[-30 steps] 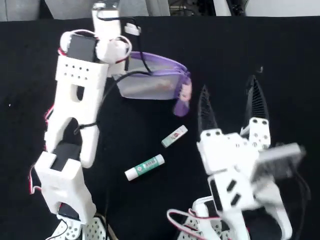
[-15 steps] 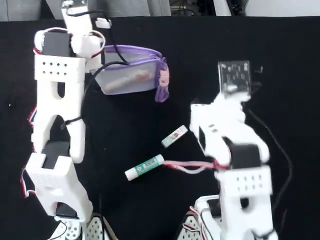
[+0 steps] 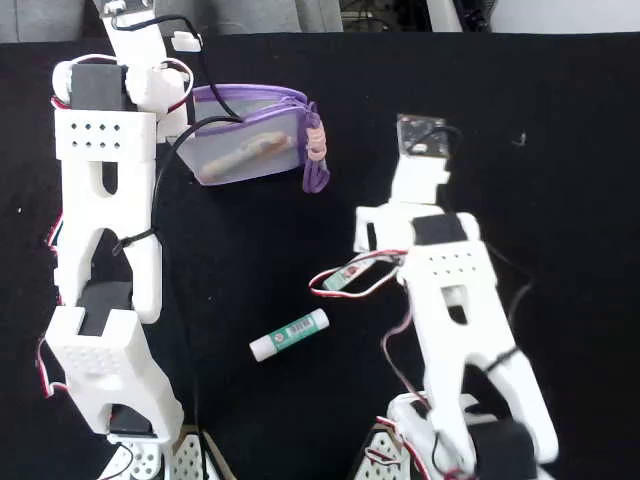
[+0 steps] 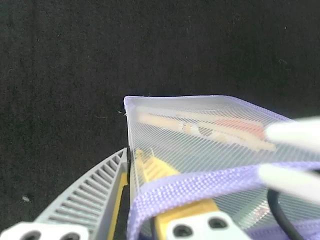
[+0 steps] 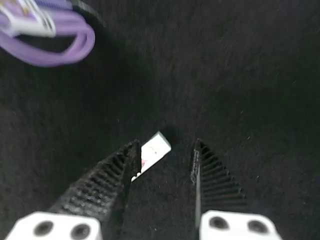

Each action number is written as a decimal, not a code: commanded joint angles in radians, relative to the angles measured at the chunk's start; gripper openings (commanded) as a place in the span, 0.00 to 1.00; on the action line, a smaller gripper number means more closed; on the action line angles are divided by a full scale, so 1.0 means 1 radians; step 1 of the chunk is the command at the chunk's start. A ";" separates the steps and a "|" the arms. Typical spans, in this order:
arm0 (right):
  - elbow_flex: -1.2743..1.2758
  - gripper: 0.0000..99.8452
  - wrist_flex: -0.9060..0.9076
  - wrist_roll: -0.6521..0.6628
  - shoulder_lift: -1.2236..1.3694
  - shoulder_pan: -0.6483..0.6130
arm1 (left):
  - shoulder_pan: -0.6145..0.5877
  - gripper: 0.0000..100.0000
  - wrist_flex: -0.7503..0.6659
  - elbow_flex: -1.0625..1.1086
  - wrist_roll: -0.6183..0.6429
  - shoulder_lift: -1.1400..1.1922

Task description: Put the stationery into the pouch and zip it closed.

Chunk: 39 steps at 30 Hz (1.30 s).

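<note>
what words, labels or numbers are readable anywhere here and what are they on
Nothing here reads clearly enough to quote.
Glue stick: green label with print, too small to read.
Small white stationery piece: pink and dark marks, too blurred to read.
White tag on the purple loop of the pouch: dark marks, too blurred to read.
</note>
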 commanded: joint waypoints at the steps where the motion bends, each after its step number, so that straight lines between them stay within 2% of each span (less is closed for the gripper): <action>1: -0.110 0.23 0.011 -0.008 0.074 -0.043 | -0.054 0.03 -0.026 -0.005 0.003 -0.003; 4: -0.114 0.28 0.005 -0.049 0.140 -0.074 | -0.058 0.03 -0.026 -0.005 0.003 -0.002; 14: -0.148 0.28 0.002 -0.072 0.277 -0.181 | -0.051 0.03 -0.026 -0.002 0.003 0.000; 21: -0.150 0.28 -0.017 -0.072 0.340 -0.201 | -0.051 0.03 -0.066 -0.008 0.003 0.078; 29: -0.236 0.28 -0.014 -0.071 0.542 -0.212 | -0.050 0.03 -0.069 -0.010 0.003 0.095; 31: -0.255 0.24 -0.014 -0.072 0.576 -0.216 | -0.050 0.03 -0.069 -0.010 0.003 0.095; 36: -0.268 0.05 -0.014 -0.072 0.579 -0.218 | -0.050 0.03 -0.069 -0.010 0.003 0.095; 39: -0.265 0.01 -0.014 -0.071 0.564 -0.216 | -0.050 0.03 -0.069 -0.010 0.003 0.095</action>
